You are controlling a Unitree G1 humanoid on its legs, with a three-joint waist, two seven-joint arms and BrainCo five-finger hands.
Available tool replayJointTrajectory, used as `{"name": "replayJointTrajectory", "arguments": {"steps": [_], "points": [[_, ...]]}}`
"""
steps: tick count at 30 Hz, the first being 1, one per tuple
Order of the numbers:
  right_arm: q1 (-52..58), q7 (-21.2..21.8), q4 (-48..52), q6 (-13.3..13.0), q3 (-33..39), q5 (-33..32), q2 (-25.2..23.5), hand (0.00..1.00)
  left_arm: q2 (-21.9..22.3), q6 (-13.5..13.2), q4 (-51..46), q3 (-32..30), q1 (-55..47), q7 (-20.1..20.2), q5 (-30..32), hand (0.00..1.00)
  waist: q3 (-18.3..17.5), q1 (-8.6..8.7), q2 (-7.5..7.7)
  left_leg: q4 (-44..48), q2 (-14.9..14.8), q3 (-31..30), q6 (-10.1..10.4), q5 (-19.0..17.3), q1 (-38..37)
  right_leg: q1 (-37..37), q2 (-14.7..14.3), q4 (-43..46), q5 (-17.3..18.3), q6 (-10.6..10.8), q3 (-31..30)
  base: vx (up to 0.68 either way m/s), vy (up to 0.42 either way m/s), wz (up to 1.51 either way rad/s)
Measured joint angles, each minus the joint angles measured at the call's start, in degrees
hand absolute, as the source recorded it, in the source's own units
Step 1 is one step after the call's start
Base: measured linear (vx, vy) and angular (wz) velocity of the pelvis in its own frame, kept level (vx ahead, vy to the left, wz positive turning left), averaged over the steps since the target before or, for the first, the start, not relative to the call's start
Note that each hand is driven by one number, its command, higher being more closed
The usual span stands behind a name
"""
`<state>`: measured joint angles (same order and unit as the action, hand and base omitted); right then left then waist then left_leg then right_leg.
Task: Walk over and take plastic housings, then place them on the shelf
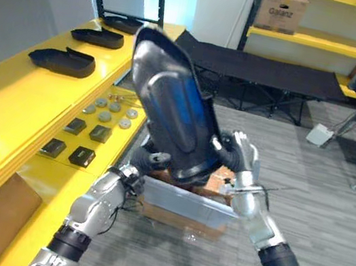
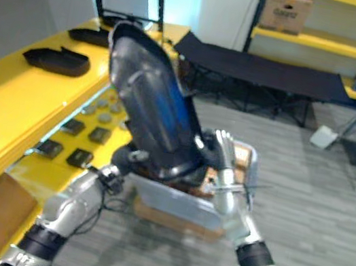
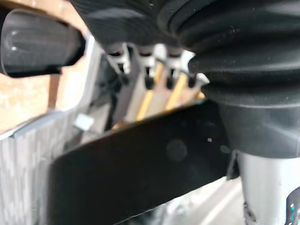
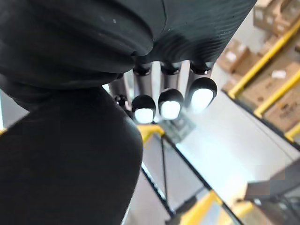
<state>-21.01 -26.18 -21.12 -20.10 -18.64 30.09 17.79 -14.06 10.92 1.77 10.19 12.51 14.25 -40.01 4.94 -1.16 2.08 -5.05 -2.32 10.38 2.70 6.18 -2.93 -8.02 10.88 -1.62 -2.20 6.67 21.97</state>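
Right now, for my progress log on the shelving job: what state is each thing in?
Held housing: raised, tilted, carried between both hands.
Left hand: open, straight fingers against the housing's lower end.
Right hand: closed, pressing the housing's edge.
Three shelf housings: lying on the yellow shelf.
Grey bin: open-topped, below the hands.

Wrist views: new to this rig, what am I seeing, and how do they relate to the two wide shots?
It's a humanoid robot. The two wide shots come from its head camera, looking down; the close ones from cameras on each wrist, so the dark ribbed cover and silver fingers are its own. Between left hand and right hand it carries a black plastic housing, the left's fingers straight against it. Three more housings lie on the yellow shelf, small parts below.
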Motion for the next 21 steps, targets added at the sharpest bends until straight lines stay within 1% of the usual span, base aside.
{"name": "replayJointTrajectory", "arguments": {"steps": [2,3,7,11,12,15,16,21], "points": [[0.12,0.00,-1.24,0.11,-1.39,0.11,0.01,1.00,-0.88,-0.10,0.00,0.02,0.03,-0.05,0.02,0.00,-0.01,0.01,0.02,0.00,-0.01,-0.03,0.00,0.04,0.00,0.00,0.00,0.00,0.06,-0.11,0.00,0.00,0.006,0.02],[0.35,0.01,-2.10,0.08,-2.35,0.23,-0.02,1.00,-1.33,-0.11,0.01,0.05,0.02,-0.07,0.03,1.00,-0.01,-0.01,0.02,-0.01,-0.02,-0.07,0.00,0.07,0.01,0.00,-0.02,0.00,0.11,-0.18,0.01,0.00,0.000,0.00],[1.99,-0.24,-2.69,0.11,-3.06,0.07,-0.55,1.00,-1.34,-0.19,0.01,0.06,0.01,-0.32,0.05,1.00,-0.01,-0.29,0.02,-0.01,-0.04,-0.13,-0.01,0.07,0.03,0.00,0.00,-0.02,0.13,-0.21,0.06,0.00,0.000,0.00],[2.35,-2.10,-2.95,-0.14,-3.26,0.00,-1.27,1.00,-1.34,-0.92,0.39,0.09,-0.01,-2.96,0.87,1.00,-0.01,-0.29,0.02,-0.01,-0.04,-0.13,-0.01,0.07,0.04,0.00,-0.01,-0.11,0.13,-0.21,0.07,0.00,0.000,0.00],[2.42,-2.85,-3.01,-0.19,-3.46,0.00,-1.35,1.00,-1.36,-1.12,0.65,0.02,-0.01,-3.49,2.24,1.00,-0.01,-0.30,0.02,-0.01,-0.03,-0.15,-0.01,0.07,0.07,0.01,-0.01,-0.11,0.13,-0.21,0.08,0.00,0.000,0.00],[2.73,-3.97,-3.22,-0.23,-4.01,0.00,-1.72,1.00,-1.36,-1.38,1.19,0.04,-0.04,-4.64,3.38,1.00,-0.01,-0.31,0.03,0.00,-0.02,-0.16,0.00,0.08,0.09,0.00,0.00,-0.13,0.11,-0.19,0.09,0.00,0.000,0.00],[2.91,-4.22,-3.66,-0.25,-4.20,0.00,-2.02,1.00,-1.34,-1.81,1.45,0.05,-0.05,-4.76,5.12,1.00,-0.01,-0.32,0.03,0.00,-0.02,-0.16,0.00,0.08,0.11,0.00,-0.01,-0.15,0.11,-0.19,0.10,0.00,0.000,0.00],[3.58,-6.61,-4.05,-0.30,-4.62,-0.09,-3.45,1.00,-1.24,-2.11,1.67,0.07,-0.15,-6.00,6.38,1.00,-0.02,-0.35,0.04,0.01,-0.04,-0.17,0.00,0.08,0.11,0.01,-0.02,-0.29,0.11,-0.19,0.10,0.00,0.000,0.00]]}}
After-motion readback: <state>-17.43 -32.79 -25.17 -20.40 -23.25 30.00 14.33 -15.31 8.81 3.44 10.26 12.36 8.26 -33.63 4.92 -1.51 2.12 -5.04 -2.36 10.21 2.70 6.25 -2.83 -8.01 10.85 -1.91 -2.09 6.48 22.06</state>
